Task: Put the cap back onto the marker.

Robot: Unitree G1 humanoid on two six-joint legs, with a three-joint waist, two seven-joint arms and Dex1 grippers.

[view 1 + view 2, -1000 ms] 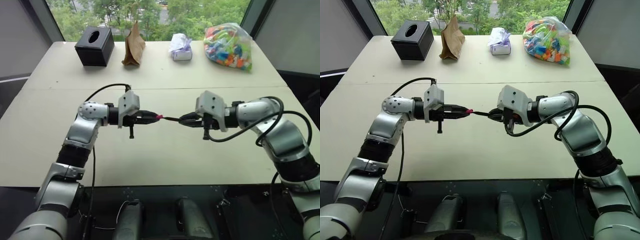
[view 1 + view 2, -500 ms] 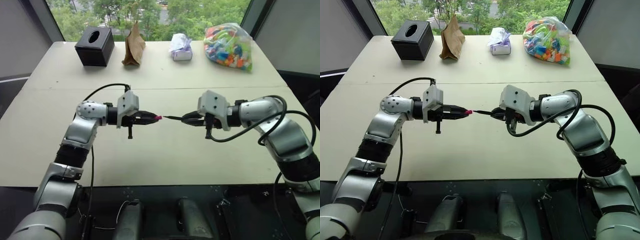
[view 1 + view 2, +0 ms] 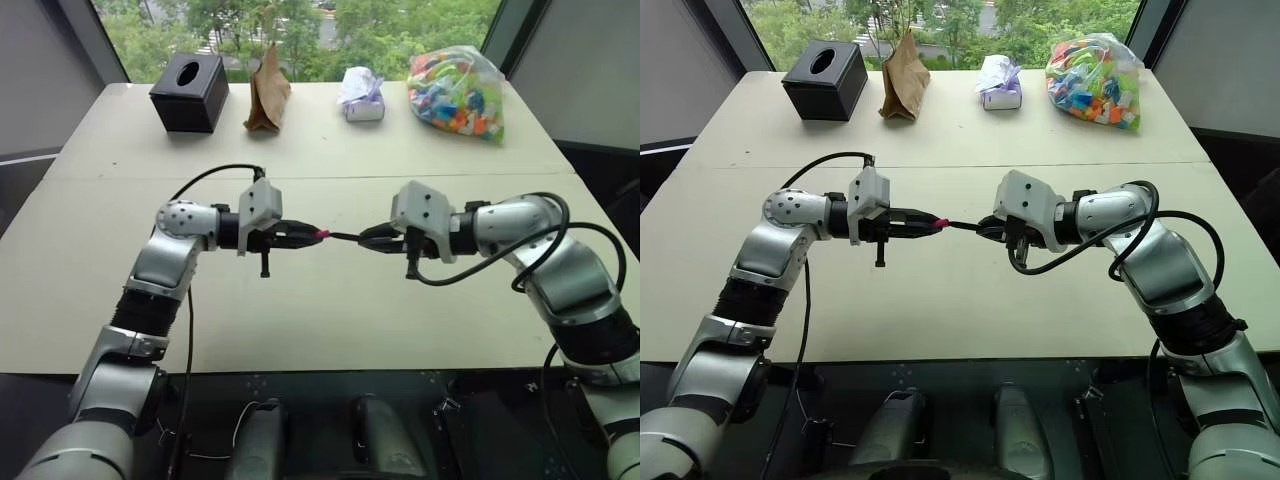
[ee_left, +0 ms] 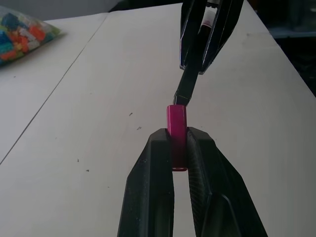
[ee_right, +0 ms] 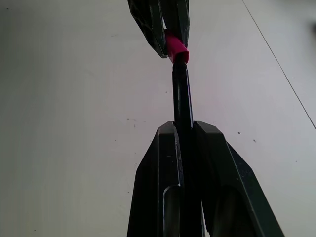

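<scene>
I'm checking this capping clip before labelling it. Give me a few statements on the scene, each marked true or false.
1. The left tool is shut on the cap. True.
2. The marker lies flat on the table. False: the right tool holds it in the air above the table.
3. The marker's end meets the cap's open end. True, as the right wrist view shows it.
4. The black tissue box stands at the near edge of the table. False: it stands at the far edge, on the robot's left.
5. The bag of colourful pieces sits between the two tools. False: it lies at the far right of the table.
</scene>
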